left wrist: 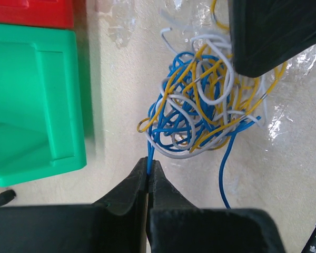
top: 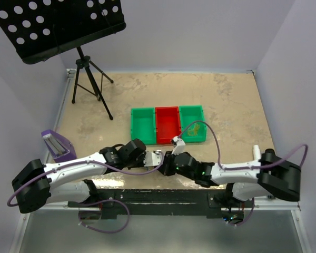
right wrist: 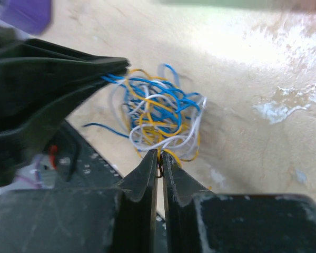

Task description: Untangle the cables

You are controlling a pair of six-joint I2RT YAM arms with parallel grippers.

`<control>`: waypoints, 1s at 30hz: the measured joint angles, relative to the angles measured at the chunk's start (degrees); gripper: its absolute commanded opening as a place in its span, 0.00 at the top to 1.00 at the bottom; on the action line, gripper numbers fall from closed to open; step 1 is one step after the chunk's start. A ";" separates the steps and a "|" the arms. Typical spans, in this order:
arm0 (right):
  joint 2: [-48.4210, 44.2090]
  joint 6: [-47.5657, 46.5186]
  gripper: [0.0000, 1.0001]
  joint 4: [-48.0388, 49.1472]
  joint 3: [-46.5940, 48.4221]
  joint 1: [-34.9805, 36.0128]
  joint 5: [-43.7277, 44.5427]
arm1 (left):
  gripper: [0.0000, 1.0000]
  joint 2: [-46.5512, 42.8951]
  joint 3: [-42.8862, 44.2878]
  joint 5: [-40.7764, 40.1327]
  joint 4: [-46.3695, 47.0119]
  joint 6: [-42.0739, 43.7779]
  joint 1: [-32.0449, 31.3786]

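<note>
1. Left gripper [left wrist: 148, 169] clenched on a blue wire [left wrist: 150, 150]; wire tangle [left wrist: 200, 105] just ahead of its tips.
2. Right gripper [right wrist: 159, 164] pinches a yellow wire [right wrist: 158, 153].
3. Pull apart slowly, grips firm.

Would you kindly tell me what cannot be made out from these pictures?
Top external: the cable tangle lies hidden beneath the left pincer and right pincer.
Left wrist: the right pincer covers the tangle's upper right part.
Right wrist: the purple object is blurred and cut off by the top edge.
Top external: the right green bin holds contents too small to identify.
</note>
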 measured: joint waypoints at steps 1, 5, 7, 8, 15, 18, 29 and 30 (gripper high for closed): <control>-2.93 0.37 0.93 -1.75 -0.24 0.09 0.59 | 1.00 0.00 0.55 -0.07 -0.55 0.20 0.07; -17.05 2.34 1.00 -11.13 -0.61 0.35 4.20 | 1.00 0.00 2.99 -0.68 -3.30 0.46 1.25; -25.27 4.00 1.00 -16.70 -0.61 0.42 6.78 | 1.00 -0.09 4.74 -0.92 -5.05 0.44 2.82; -29.44 5.07 1.00 -19.61 -0.61 0.42 8.20 | 1.00 -0.24 5.73 -1.03 -5.95 0.42 3.58; -43.10 13.88 1.00 -41.09 3.89 0.44 18.23 | 1.00 -3.87 16.81 -0.02 -10.78 0.20 11.78; -43.58 18.34 1.00 -50.03 8.28 0.44 22.88 | 1.00 -5.68 21.00 0.39 -11.87 0.24 15.26; -46.23 34.21 1.00 -77.77 27.26 0.44 40.61 | 1.00 -11.58 16.76 -2.14 -14.58 1.73 20.41; -45.90 34.80 1.00 -80.06 29.57 0.42 42.18 | 1.00 -11.76 15.93 -2.34 -14.67 1.73 20.76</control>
